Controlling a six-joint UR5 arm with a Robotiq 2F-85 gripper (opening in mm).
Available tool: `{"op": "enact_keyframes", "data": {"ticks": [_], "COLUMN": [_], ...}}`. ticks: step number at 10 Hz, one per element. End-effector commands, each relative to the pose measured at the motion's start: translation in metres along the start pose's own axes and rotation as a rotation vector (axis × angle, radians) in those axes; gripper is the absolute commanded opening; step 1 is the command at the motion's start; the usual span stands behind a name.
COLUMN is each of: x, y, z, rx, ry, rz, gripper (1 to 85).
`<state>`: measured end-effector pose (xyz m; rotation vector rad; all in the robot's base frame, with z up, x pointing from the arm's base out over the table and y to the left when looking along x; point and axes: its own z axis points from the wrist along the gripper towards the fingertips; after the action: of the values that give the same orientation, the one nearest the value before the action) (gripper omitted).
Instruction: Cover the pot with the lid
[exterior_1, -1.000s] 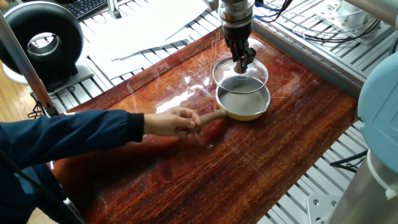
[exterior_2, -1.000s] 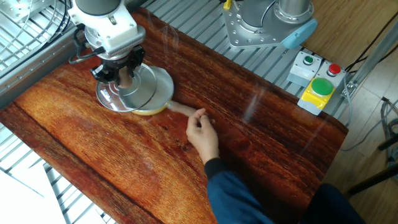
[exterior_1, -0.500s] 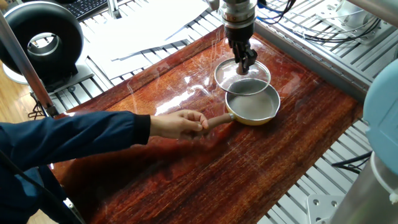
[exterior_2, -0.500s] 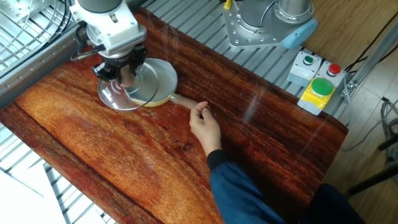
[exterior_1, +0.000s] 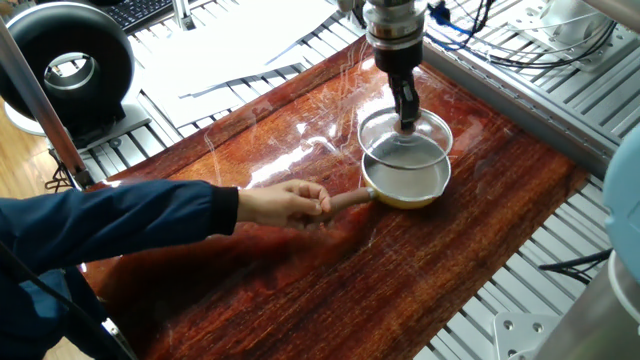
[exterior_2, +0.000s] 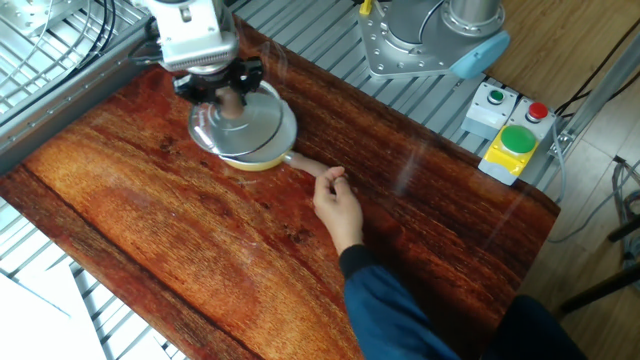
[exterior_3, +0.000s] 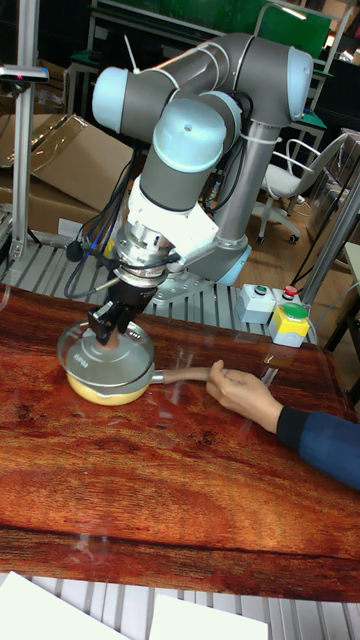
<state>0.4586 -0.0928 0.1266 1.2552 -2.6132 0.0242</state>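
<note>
The cream-yellow pot (exterior_1: 408, 196) (exterior_2: 256, 162) (exterior_3: 100, 391) sits on the wooden table. Its light-brown handle (exterior_1: 350, 197) (exterior_2: 301, 164) (exterior_3: 182, 376) points toward a person's hand. My gripper (exterior_1: 408, 122) (exterior_2: 230, 102) (exterior_3: 112, 331) is shut on the brown knob of the glass lid (exterior_1: 432, 128) (exterior_2: 262, 120) (exterior_3: 78, 353). The lid hangs just above the pot, overlapping most of it but shifted slightly toward the pot's far side. The fingers partly hide the knob.
A person's hand (exterior_1: 290, 201) (exterior_2: 338, 203) (exterior_3: 243, 394) in a blue sleeve holds the end of the pot handle. A button box (exterior_2: 510, 140) (exterior_3: 288, 322) stands off the table edge. A black round device (exterior_1: 70, 55) and papers (exterior_1: 230, 50) lie beyond the table.
The hand slid the pot to the right along the table. My gripper followed with the lid and now sits more squarely over the pot.
</note>
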Motion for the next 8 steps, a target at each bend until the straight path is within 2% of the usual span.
{"op": "enact_keyframes", "data": {"ticks": [1,3,4,5,8], "x": [-0.005,-0.009,-0.009,-0.007,-0.01], "y": [0.017,0.021,0.026,0.027,0.023], "z": [0.005,0.008,0.008,0.009,0.026], "rx": [-0.052,-0.06,-0.082,-0.085,-0.073], "ry": [-0.039,-0.045,-0.04,-0.03,-0.046], "rz": [0.113,0.173,0.23,0.273,0.37], "gripper": [1.3,1.3,1.3,1.3,1.3]}}
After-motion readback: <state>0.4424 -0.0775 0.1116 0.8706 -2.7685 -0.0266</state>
